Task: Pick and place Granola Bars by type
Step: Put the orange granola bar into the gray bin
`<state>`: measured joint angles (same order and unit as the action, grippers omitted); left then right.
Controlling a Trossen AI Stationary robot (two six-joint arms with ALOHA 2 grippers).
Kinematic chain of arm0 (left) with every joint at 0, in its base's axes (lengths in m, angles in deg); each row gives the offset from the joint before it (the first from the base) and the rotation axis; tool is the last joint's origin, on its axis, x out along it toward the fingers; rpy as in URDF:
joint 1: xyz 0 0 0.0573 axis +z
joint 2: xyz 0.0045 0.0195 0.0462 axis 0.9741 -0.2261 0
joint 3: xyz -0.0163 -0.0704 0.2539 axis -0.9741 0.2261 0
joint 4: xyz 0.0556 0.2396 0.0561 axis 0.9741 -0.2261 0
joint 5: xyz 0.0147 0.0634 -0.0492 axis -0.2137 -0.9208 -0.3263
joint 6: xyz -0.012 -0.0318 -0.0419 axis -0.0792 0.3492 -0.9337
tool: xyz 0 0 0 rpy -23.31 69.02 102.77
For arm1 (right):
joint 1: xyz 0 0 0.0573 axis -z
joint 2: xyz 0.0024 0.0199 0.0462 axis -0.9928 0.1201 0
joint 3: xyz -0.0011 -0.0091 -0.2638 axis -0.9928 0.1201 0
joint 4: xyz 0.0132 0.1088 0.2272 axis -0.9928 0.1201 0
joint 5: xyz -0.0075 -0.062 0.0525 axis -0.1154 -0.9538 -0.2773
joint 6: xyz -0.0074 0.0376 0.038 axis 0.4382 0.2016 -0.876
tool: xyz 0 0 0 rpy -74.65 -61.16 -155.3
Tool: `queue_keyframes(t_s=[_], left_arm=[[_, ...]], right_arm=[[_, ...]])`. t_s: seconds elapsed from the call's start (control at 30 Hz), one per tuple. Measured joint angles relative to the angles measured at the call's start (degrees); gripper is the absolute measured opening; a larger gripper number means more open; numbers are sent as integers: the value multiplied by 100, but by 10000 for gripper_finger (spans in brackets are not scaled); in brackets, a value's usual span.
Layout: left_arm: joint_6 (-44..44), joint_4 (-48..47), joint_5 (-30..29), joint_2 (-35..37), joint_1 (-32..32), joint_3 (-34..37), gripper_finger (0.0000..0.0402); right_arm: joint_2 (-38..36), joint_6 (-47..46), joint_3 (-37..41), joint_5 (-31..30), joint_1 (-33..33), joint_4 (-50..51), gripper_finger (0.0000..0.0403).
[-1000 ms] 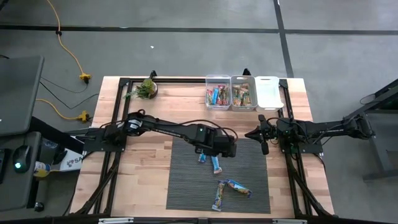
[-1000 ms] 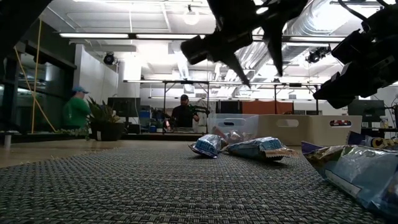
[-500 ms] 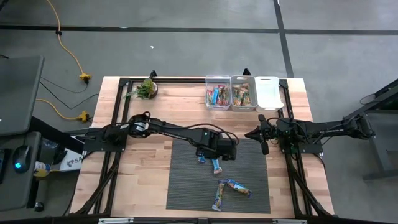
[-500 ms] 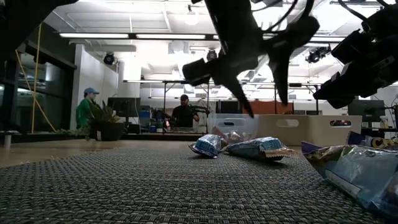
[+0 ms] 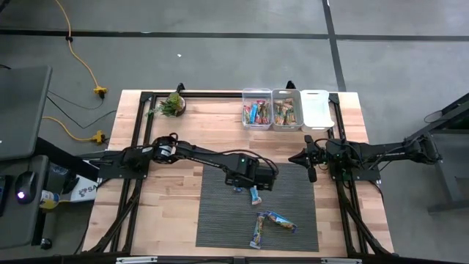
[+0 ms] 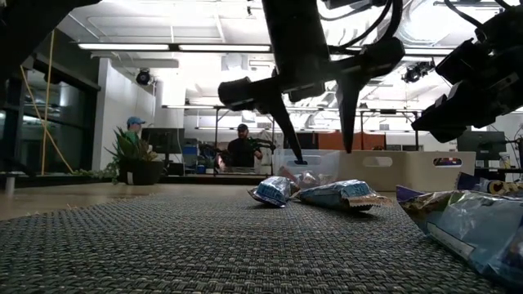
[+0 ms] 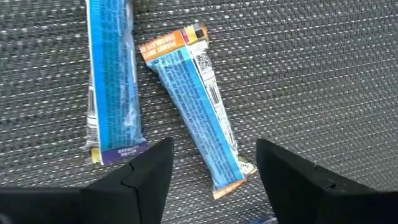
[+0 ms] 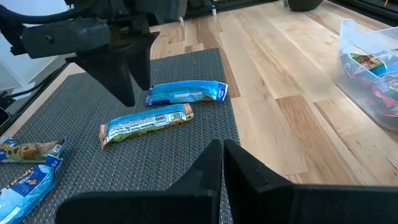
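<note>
Several wrapped granola bars lie flat on the dark woven mat (image 5: 220, 220). My left gripper (image 5: 253, 178) hangs open just above two of them: an all-blue bar (image 7: 112, 81) and a blue bar with orange ends (image 7: 196, 106). In the left wrist view its fingers stand on either side of that second bar's near end, and the low view shows their tips (image 6: 319, 143) clear above both bars (image 6: 274, 190) (image 6: 343, 194). Two more bars (image 5: 256, 229) (image 5: 281, 221) lie near the mat's near edge. My right gripper (image 8: 221, 168) waits shut at the mat's right edge (image 5: 311, 167).
Three bins stand in a row at the table's far edge: the left one (image 5: 256, 110) and the middle one (image 5: 287, 110) hold bars, the right one (image 5: 316, 108) shows white. A small plant (image 5: 174, 104) stands at the far left. People stand in the room behind.
My left gripper has come down toward the two bars at the mat's far part, drifted slightly toward the table's left and near edges, and turned about its wrist. Its fingers have stayed open. The bars have not moved.
</note>
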<state>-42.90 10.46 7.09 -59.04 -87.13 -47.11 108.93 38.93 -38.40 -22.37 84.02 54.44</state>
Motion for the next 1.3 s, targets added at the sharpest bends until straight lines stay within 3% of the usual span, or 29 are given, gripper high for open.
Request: queue_keyframes(t_s=[0.33, 1.03, 1.3], left_arm=[[-150, 252, -15, 0, 2, 0, 273], [-486, 293, -54, -235, 1, -7, 276], [-469, 403, 182, -481, 2, 14, 276]], right_arm=[[0, 0, 0, -2, -1, 2, 0], [-2, 0, 0, -1, 0, 0, 0], [0, 0, 0, 0, -2, 2, 0]])
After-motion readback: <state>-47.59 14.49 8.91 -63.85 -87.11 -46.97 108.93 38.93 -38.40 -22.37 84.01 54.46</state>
